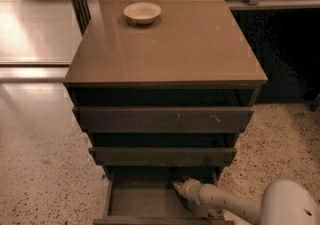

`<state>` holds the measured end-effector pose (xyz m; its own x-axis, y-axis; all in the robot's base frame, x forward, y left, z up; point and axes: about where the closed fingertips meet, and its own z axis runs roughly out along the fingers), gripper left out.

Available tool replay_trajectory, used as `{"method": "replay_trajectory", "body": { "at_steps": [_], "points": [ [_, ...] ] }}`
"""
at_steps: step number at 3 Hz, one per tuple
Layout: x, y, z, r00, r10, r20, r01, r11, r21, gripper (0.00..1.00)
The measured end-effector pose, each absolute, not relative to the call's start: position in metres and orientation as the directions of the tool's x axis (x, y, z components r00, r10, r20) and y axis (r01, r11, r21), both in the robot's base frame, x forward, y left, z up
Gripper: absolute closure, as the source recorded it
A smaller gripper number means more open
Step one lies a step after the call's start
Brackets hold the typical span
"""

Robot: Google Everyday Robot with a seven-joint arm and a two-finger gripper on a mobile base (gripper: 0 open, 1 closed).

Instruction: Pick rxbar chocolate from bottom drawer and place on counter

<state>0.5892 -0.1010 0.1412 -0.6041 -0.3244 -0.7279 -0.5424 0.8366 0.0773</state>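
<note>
The rxbar chocolate cannot be made out in the camera view. The bottom drawer (pixel 135 201) is seen pulled open, with its grey floor exposed on the left. The tool (pixel 177 185) is placed inside it, towards the back right and low over the floor, carried by a white arm (pixel 225 203) reaching in from the lower right. The tool is narrow, but whether it is holding anything cannot be told. A pale bowl (pixel 142 12) is set near the far edge of the tan table (pixel 170 49).
</note>
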Motion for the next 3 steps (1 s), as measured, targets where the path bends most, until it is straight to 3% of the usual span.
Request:
{"method": "replay_trajectory", "body": {
  "at_steps": [3],
  "points": [
    [0.579, -0.109, 0.185, -0.648, -0.259, -0.716, -0.644, 0.688, 0.334, 1.0]
  ]
}}
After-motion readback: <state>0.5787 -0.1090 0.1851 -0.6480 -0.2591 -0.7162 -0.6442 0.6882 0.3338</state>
